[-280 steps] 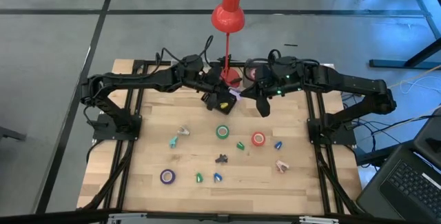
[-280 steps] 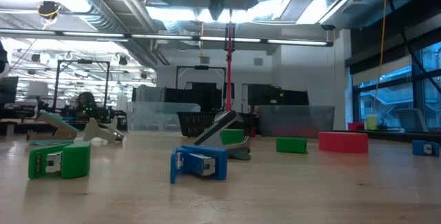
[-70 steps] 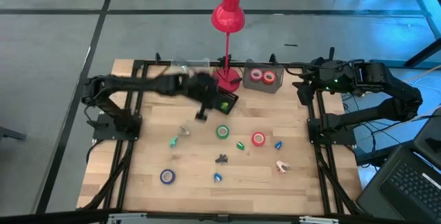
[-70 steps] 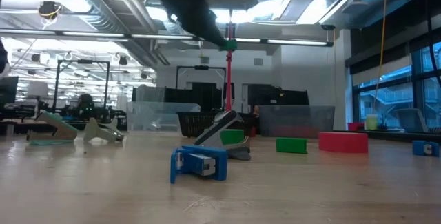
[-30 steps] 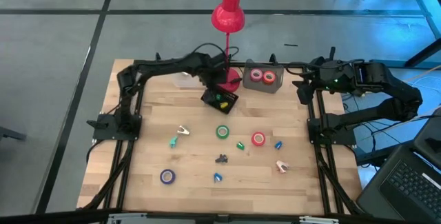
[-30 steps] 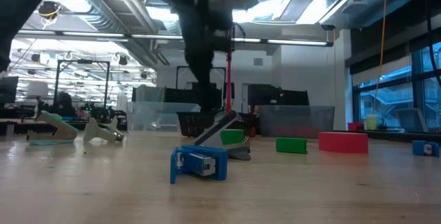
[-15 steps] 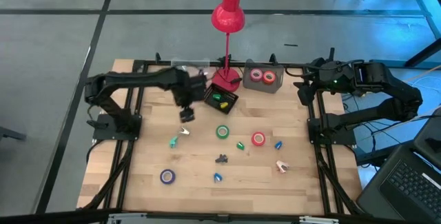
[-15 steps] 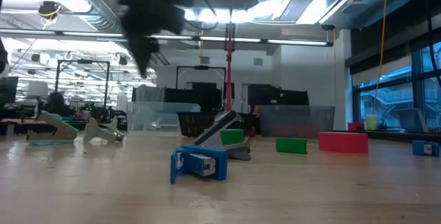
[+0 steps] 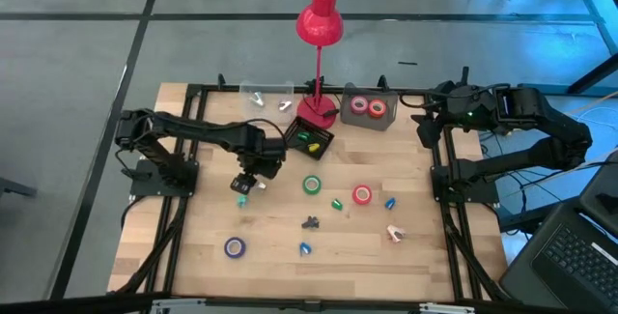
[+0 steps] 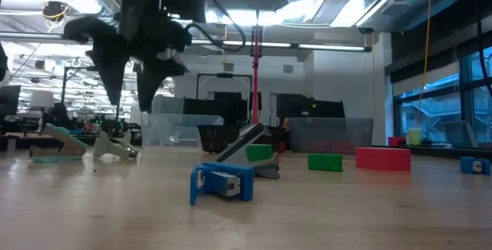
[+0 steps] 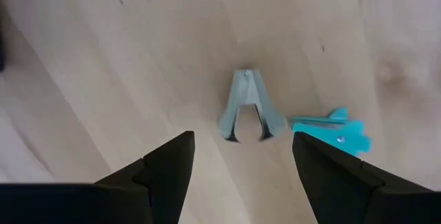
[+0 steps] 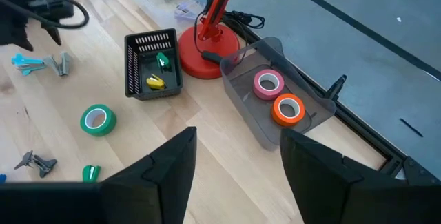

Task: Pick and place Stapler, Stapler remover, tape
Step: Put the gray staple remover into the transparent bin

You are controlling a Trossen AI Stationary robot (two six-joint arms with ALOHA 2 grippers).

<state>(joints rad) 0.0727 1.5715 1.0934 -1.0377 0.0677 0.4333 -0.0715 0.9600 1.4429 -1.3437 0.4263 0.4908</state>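
Left claw (image 11: 239,156) open above staple remover (image 11: 249,105)

Two tape rolls (image 12: 278,98) lie in the tray (image 12: 311,124) right of the lamp base (image 12: 209,61); the basket (image 12: 153,64) sits left of it.

In the high view, the left gripper (image 9: 245,183) sits directly over the pale stapler remover (image 11: 247,105), hiding most of it from above; both wrist views show it whole. In the low view, the tops of both arms are cut off by the upper edge, and the blue stapler (image 10: 222,182) blocks part of the grey stapler (image 10: 247,146) behind it. In the right wrist view, the right gripper's own fingers (image 12: 165,162) are cropped at the bottom edge.
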